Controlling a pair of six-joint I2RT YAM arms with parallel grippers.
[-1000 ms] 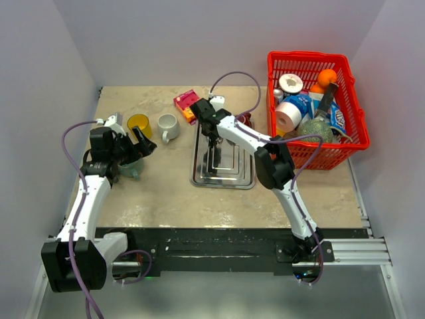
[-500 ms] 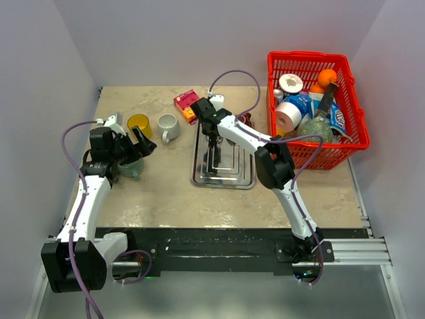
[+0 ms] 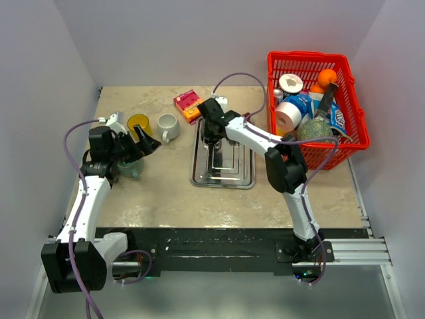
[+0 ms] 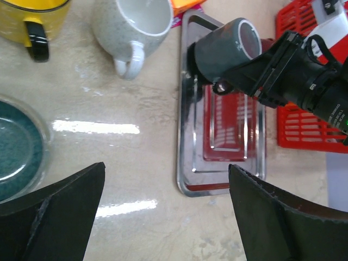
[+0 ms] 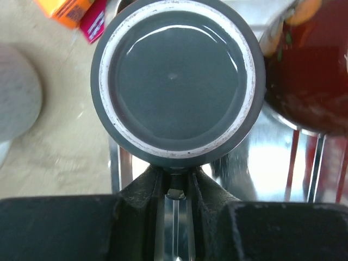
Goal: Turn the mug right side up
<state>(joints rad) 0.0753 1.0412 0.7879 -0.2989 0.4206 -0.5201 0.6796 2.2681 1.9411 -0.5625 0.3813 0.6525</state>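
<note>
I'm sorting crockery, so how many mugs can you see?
4: a yellow mug back left, a white mug beside it, a green glass mug under the left gripper, a grey mug in the right fingers above the tray. A dark red vessel nearby may be another.

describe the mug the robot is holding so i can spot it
Find the steel tray mid-table. Over its far left end the right gripper holds a dark grey mug. Unlike the white mug and yellow mug standing to the left, it is held tipped sideways.

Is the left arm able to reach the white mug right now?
Probably yes. The left gripper is open, and the white mug stands just ahead of it with bare table between; the yellow mug sits close beside it.
</note>
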